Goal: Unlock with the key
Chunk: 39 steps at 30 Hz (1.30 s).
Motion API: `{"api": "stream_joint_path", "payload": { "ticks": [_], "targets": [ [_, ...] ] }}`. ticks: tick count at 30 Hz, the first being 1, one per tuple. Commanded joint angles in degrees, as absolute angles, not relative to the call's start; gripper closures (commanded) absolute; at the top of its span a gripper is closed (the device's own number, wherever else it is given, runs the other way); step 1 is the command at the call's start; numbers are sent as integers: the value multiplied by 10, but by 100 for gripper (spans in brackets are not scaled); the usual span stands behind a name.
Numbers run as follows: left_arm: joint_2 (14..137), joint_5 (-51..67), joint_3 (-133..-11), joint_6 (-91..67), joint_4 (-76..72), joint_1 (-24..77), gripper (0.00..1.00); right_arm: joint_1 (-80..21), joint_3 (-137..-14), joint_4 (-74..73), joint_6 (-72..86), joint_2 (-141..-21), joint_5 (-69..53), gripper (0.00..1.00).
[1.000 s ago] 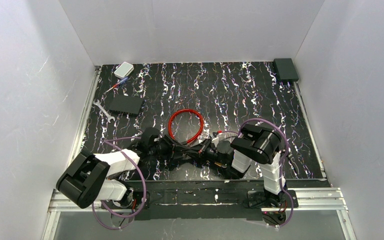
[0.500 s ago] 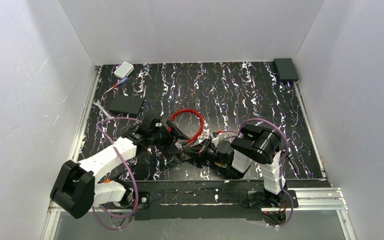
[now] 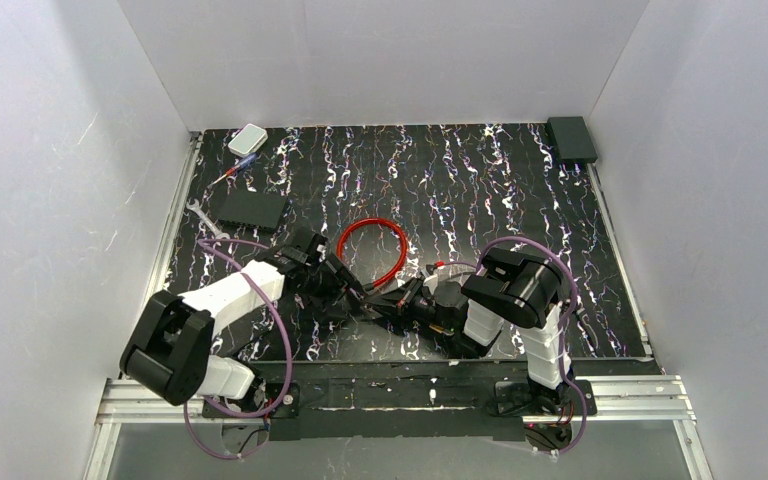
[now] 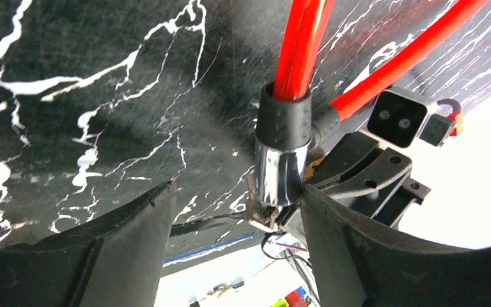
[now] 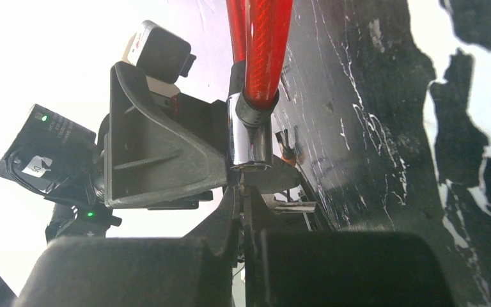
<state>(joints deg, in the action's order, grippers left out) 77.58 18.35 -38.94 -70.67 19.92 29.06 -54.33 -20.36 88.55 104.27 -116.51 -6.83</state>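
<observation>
lock [image 3: 371, 250]: a red cable loop lying on the black marbled table [image 3: 480, 190], near its front edge, between the two arms.
lock barrel [image 4: 281, 160]: a chrome cylinder with two black collars; each cable end runs into its own collar, and the open end faces the right gripper.
key [image 5: 240, 184]: only a thin metal sliver shows, at the barrel's mouth, pinched between the right fingers.
right gripper [image 5: 241, 204]: fingers pressed together on the key, just below the barrel and low over the table.
left gripper [image 4: 236, 217]: spread wide, one finger on each side of the barrel, neither touching it; it holds nothing.
arms: both reach inward, and their tips are close together at the barrel in the top view.
far left of table: a wrench [image 3: 205, 220], a black box [image 3: 250, 208], a screwdriver [image 3: 232, 170] and a white box [image 3: 248, 138], all well apart from the lock.
</observation>
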Motion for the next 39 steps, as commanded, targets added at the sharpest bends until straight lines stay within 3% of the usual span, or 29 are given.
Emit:
{"api": "stream_joint_path", "payload": {
  "ticks": [1,20,31,39],
  "targets": [
    [801,176,-407,-710,188,287,32,-533,-172,1023,1134,-1193,-52,99],
    [845,121,-471,-685,238,271,34,-533,-178,1023,1130,-1199,-62,99],
    [911,139,-473,-685,198,268,47,-534,-186,1023,1125,-1206,-68,99],
    [936,133,-499,-673,226,267,64,-534,-190,1023,1120,-1209,-71,99]
  ]
}}
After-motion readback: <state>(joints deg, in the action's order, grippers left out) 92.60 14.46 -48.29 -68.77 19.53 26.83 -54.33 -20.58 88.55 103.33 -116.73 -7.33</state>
